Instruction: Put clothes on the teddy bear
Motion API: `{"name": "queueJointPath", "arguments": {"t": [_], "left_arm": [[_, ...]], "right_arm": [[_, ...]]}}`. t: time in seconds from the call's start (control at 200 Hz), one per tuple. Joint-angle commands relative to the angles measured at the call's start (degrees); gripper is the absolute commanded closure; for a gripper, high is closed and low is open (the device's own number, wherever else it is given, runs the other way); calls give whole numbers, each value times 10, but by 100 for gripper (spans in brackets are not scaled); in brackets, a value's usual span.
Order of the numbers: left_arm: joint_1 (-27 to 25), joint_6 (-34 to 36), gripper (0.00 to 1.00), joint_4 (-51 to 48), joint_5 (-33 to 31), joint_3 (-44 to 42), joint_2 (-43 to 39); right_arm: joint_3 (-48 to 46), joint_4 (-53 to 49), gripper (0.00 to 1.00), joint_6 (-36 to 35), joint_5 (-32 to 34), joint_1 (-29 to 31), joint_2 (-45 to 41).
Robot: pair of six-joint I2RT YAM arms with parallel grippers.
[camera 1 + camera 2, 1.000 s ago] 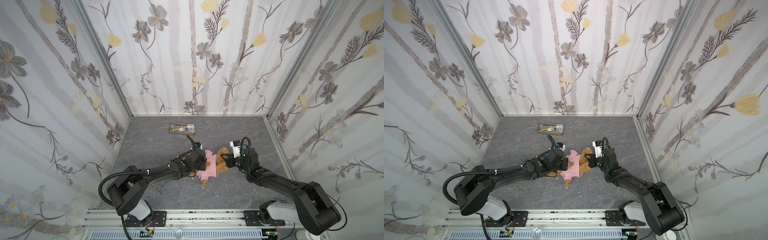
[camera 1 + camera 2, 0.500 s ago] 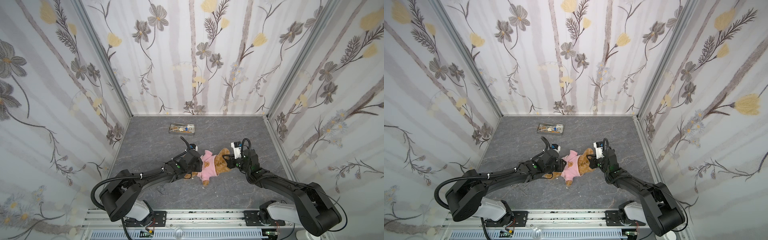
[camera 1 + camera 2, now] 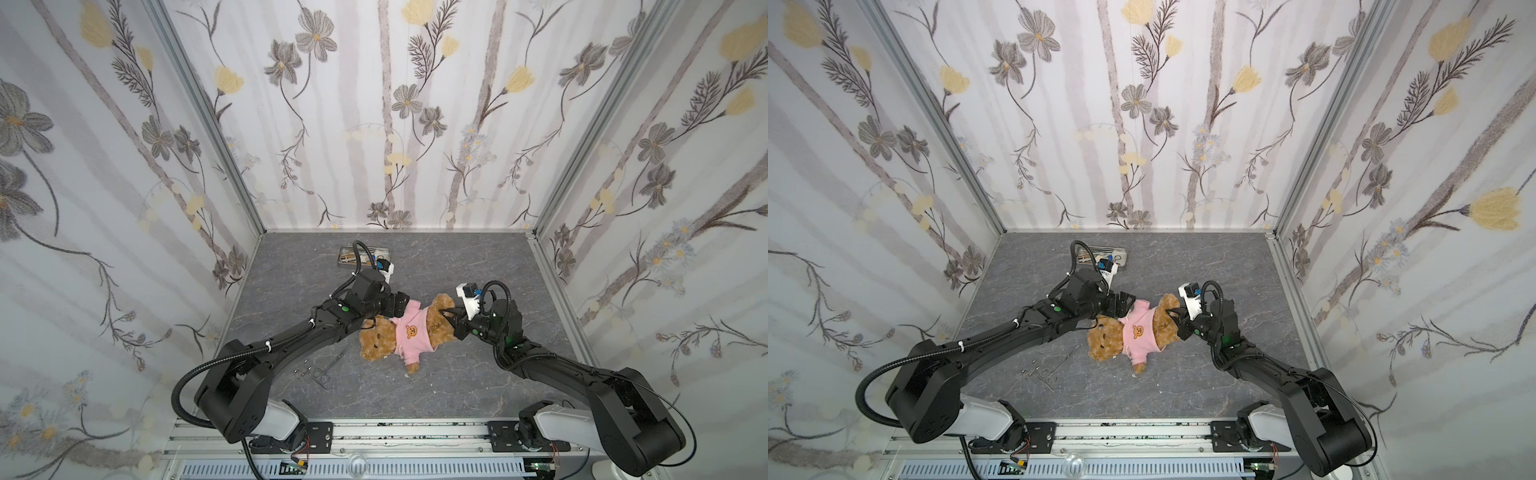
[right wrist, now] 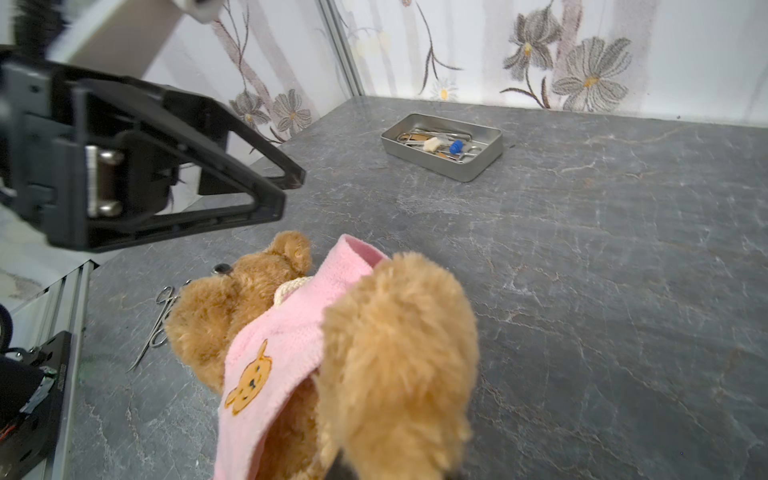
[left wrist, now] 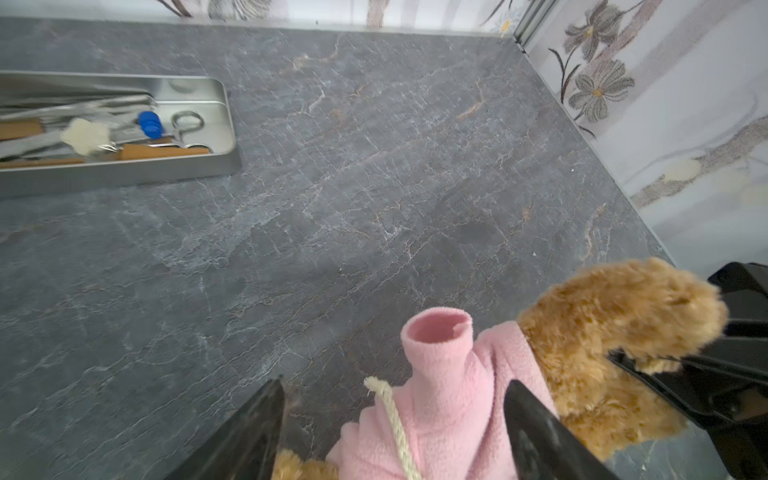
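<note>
The teddy bear (image 3: 376, 343) (image 3: 1102, 343) lies on its back on the grey table in both top views, head toward the front left. It wears a pink shirt (image 3: 411, 332) (image 4: 282, 332) with an orange bear emblem. My left gripper (image 3: 401, 303) (image 5: 395, 384) is open, its jaws wide on either side of the shirt's upright hollow sleeve (image 5: 436, 345), gripping nothing. A cream cord (image 5: 392, 415) lies at the collar. My right gripper (image 3: 451, 320) (image 3: 1177, 318) is shut on the bear's leg (image 4: 399, 353) (image 5: 615, 316). Fur hides its fingertips in the right wrist view.
A metal tray (image 3: 384, 249) (image 5: 124, 170) (image 4: 436, 166) of instruments stands at the back, just behind my left wrist. Steel forceps (image 3: 320, 372) (image 4: 160, 320) lie loose on the table in front of the bear's head. Flowered walls close in three sides.
My left gripper has opened, let go of the shirt and drawn back from the bear, uncovering its head. The right gripper stays shut on the leg.
</note>
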Motion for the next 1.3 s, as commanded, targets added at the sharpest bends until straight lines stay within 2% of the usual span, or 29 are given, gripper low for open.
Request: {"name": "queueJointPath", "arguments": {"t": [0.0,0.14,0.265,0.53,0.799,0.919,1.089,1.194,1.234,1.294], "left_arm": [[6,24,14,5,143,17,32],[10,54,14,6,206,26,73],[22,68,16,6,222,28,98],[29,46,45,18,232,40,117],[29,34,63,34,211,30,102],[28,36,72,46,188,20,83],[25,80,79,53,132,8,46],[16,124,81,53,88,2,24],[9,147,81,53,68,1,15],[-1,183,81,53,36,-5,0]], "right_arm": [[-4,70,99,-32,-38,-1,-2],[-15,96,100,-25,-45,0,-3],[-17,96,100,-27,-44,0,-4],[-21,94,100,-30,-34,0,-5],[-19,86,98,-29,-17,0,-6],[-15,65,89,-23,9,0,-9],[-4,-14,54,-16,66,0,-53],[13,-76,42,-37,96,2,-107],[24,-102,32,-52,107,4,-126],[45,-133,24,-76,121,12,-147]]}}
